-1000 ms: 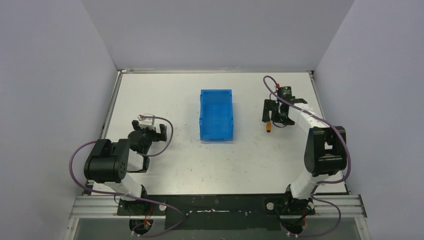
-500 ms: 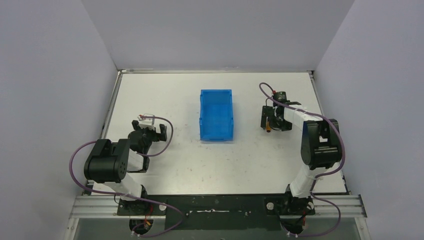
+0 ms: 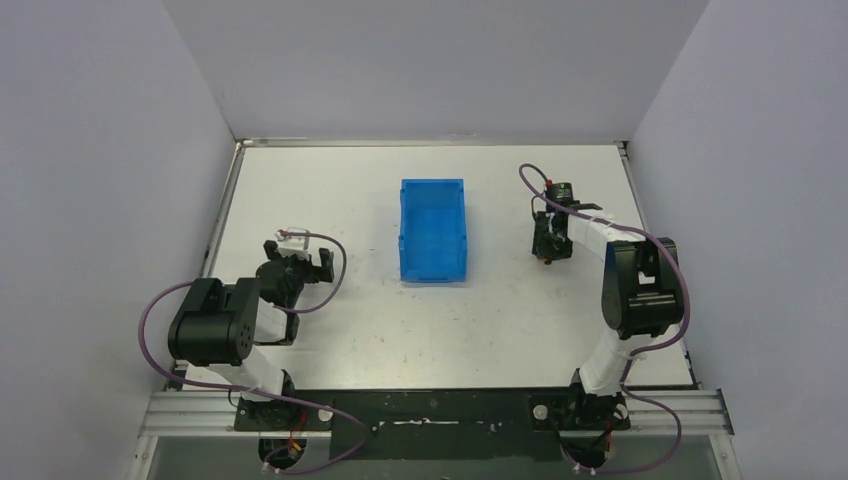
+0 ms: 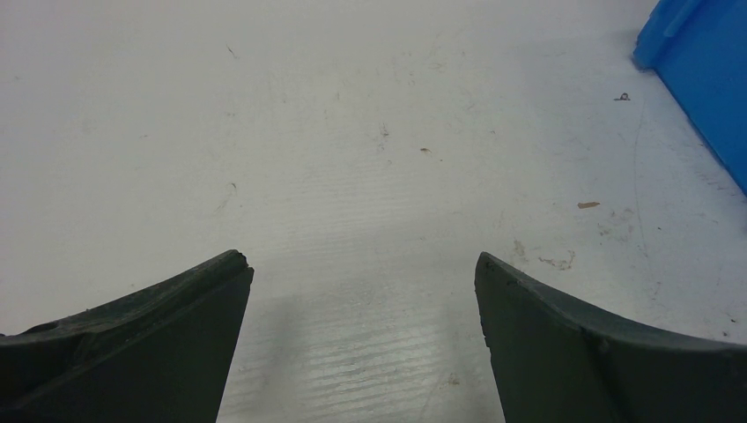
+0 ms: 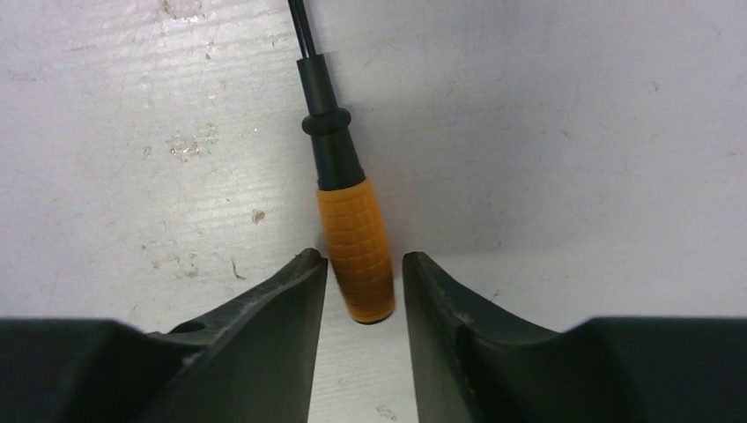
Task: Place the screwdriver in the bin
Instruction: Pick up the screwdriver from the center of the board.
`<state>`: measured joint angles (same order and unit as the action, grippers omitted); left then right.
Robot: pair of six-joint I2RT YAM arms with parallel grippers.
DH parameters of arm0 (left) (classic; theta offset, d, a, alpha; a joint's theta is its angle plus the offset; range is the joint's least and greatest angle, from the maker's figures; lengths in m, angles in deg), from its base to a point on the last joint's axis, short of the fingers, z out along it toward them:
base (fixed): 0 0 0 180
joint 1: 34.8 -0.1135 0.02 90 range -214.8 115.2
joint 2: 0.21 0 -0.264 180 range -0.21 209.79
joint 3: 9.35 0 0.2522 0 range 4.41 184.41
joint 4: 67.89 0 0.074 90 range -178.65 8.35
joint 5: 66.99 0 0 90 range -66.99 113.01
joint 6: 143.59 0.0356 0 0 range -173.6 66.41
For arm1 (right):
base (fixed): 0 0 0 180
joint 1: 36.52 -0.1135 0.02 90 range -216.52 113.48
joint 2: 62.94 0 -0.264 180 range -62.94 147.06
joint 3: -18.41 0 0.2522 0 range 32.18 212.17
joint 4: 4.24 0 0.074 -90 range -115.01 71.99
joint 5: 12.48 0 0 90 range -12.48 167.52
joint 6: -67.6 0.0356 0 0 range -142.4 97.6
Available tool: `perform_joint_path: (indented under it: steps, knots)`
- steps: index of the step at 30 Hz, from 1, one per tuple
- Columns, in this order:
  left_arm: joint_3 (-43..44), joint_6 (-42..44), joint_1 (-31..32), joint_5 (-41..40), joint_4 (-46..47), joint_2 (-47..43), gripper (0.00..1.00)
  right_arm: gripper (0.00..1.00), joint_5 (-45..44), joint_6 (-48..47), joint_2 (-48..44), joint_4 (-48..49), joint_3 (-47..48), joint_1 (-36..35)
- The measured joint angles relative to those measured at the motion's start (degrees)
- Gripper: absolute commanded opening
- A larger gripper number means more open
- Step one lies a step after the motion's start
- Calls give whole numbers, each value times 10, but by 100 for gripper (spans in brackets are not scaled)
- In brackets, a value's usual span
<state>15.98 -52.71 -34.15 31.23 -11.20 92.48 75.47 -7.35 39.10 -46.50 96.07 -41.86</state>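
The screwdriver [image 5: 357, 247] lies flat on the white table, its orange handle toward my right wrist and its dark shaft [image 5: 304, 35] pointing away. My right gripper [image 5: 363, 260] has its jaws closed in on both sides of the handle's rear end. In the top view the right gripper [image 3: 547, 250] sits low on the table, right of the bin [image 3: 433, 268], which is bright blue and open-topped. Only a corner of the bin [image 4: 705, 79] shows in the left wrist view. My left gripper [image 3: 298, 256] rests open over bare table at the left [image 4: 363, 264].
Grey walls enclose the table on the left, back and right. A raised rail [image 3: 430, 142] runs along the back edge. Small specks of debris [image 4: 622, 96] lie near the bin's corner. The arm bases stand on the black bar [image 3: 430, 405] at the near edge.
My right gripper dropped onto the screwdriver and its jaws closed from wide open to either side of the orange handle. The left arm has not moved.
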Motion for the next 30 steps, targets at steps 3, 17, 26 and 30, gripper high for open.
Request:
perform_joint_path:
  steps: [3, 17, 26, 30]
  knots:
    - [0, 0, 0, 0, 0, 0, 97, 35, 3, 2, 0, 3, 0, 0]
    - [0, 0, 0, 0, 0, 0, 97, 28, 16, 1, 9, 23, -6, 0]
    - [0, 0, 0, 0, 0, 0, 97, 3, 19, -2, 9, 23, -6, 0]
    - [0, 0, 0, 0, 0, 0, 97, 0, 18, -2, 8, 15, -3, 0]
